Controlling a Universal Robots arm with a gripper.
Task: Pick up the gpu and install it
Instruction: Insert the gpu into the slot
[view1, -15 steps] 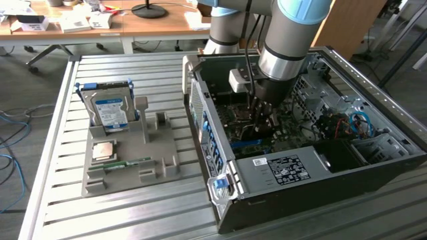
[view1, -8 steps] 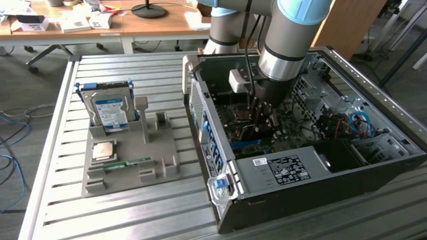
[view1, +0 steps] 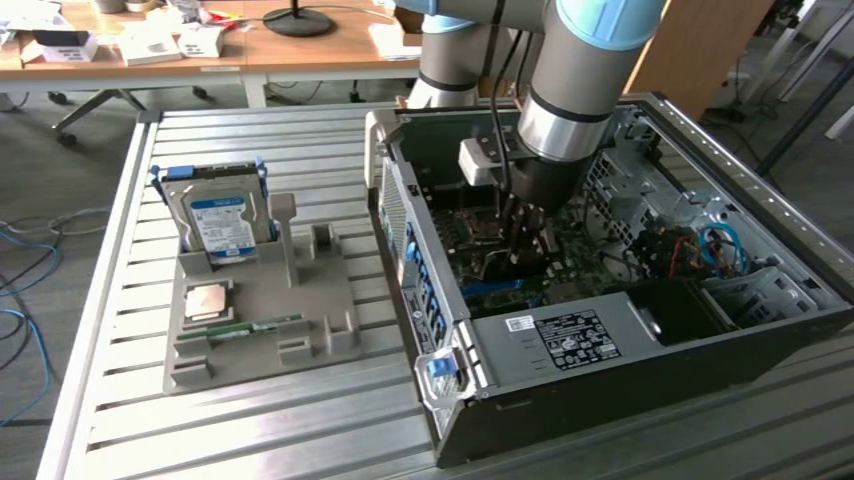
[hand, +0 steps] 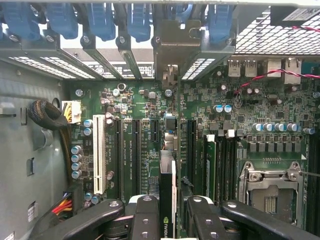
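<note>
Inside the PC case (view1: 601, 340) the gripper (hand: 169, 207) pinches the gpu (hand: 167, 187) edge-on, long axis looks parallel w/ the mobo slots (hand: 136, 150) just beneath.

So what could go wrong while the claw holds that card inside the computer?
The thin, flat circuit card, pinched edge-on in the black claw, might miss the long black slots and bump parts on the green motherboard. Its silver metal bracket could also catch on the nearby blue plastic clips.
</note>
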